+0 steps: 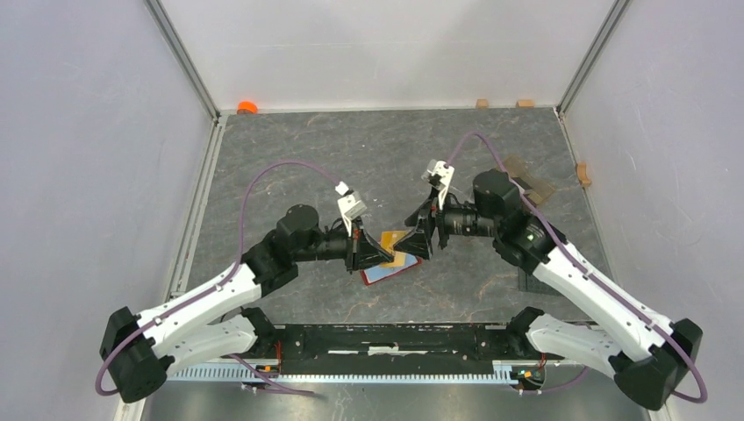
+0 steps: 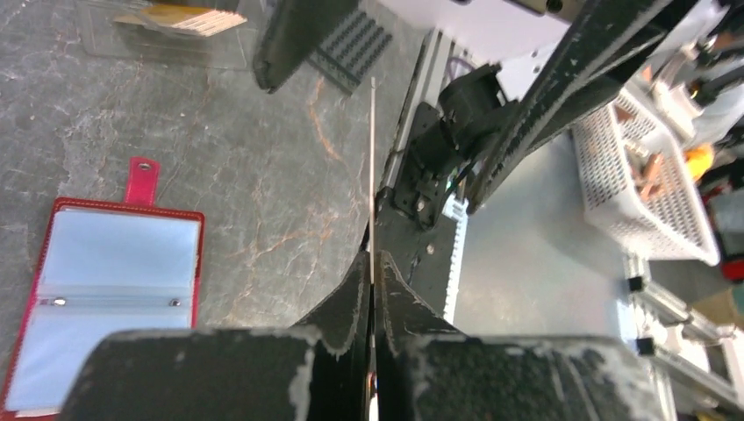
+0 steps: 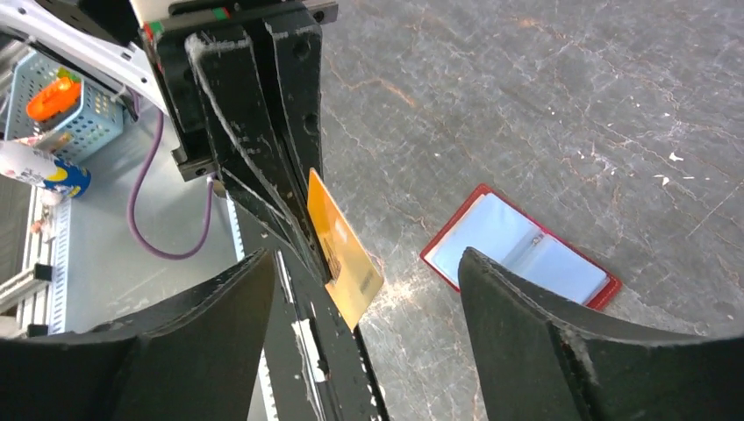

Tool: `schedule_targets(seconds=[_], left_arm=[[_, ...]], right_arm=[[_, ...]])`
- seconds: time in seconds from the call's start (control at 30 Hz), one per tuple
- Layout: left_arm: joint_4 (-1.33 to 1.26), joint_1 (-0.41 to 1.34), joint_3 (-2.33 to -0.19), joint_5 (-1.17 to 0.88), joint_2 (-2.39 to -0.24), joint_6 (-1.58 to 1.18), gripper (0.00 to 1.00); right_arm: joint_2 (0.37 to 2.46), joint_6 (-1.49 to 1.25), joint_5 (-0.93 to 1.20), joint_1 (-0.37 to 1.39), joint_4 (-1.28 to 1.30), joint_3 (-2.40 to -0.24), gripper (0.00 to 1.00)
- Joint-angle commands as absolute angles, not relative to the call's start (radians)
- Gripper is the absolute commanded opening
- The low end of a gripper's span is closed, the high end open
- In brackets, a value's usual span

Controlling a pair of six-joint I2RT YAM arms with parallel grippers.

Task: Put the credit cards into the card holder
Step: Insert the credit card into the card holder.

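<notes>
My left gripper (image 1: 375, 251) is shut on the orange credit card (image 1: 401, 250) and holds it above the table. The card shows edge-on in the left wrist view (image 2: 372, 167) and as a flat orange face in the right wrist view (image 3: 346, 253). My right gripper (image 1: 419, 239) is open, its jaws wide on either side of the card's free end without touching it. The red card holder (image 1: 390, 272) lies open on the table below, clear pockets up (image 2: 105, 298) (image 3: 519, 250). I cannot make out the light blue or dark card.
A clear tray (image 1: 529, 182) lies behind the right arm, with pale cards in it (image 2: 171, 22). Tan blocks (image 1: 482, 103) and an orange object (image 1: 247, 107) sit along the back wall. A black rail (image 1: 395, 338) runs along the near edge.
</notes>
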State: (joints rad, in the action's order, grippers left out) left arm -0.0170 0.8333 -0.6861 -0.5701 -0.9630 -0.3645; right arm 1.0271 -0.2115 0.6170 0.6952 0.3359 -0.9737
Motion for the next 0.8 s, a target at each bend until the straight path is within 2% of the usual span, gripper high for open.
schedule_targets(seconds=[0.0,0.13,0.27,0.3,0.33,0.43,0.47,0.5,0.57,0.77], left_arm=[[-0.386,0.834,-0.595,-0.492,-0.902,-0.614,0.02],[-0.492,0.834,-0.55,-0.474,-0.899,-0.679,0.02],[-0.512,0.836,-0.515,-0.46,-0.894,-0.707,0.02],[-0.51,0.836,-0.505,-0.457,-0.893,-0.716,0.08],[-0.488,0.836,-0.499,-0.444,-0.891,-0.72,0.2],[-0.315,0.836,-0.477,-0.261,-0.874,-0.756,0.7],[-0.229,0.836,-0.473,-0.137,-0.872,-0.799,0.81],[-0.123,0.835,-0.469,-0.05,-0.878,-0.843,0.87],[-0.006,0.832,-0.461,0.05,-0.917,-0.914,0.89],[0.005,0.817,-0.416,0.037,-1.061,-1.014,0.88]], right_arm=[[0.954,-0.388,0.596,0.69,0.076,-0.85,0.77],[0.941,-0.539,0.648,0.69,-0.165,-0.732,0.52],[0.948,-0.596,0.656,0.69,-0.263,-0.687,0.17],[0.949,-0.586,0.636,0.69,-0.25,-0.689,0.09],[0.951,-0.565,0.601,0.687,-0.213,-0.692,0.02],[0.983,-0.51,0.512,0.658,-0.078,-0.71,0.0],[1.004,-0.493,0.494,0.651,-0.037,-0.714,0.0],[1.031,-0.478,0.477,0.649,-0.005,-0.716,0.0],[1.089,-0.468,0.456,0.648,0.036,-0.713,0.0],[1.257,-0.458,0.453,0.642,0.008,-0.692,0.0]])
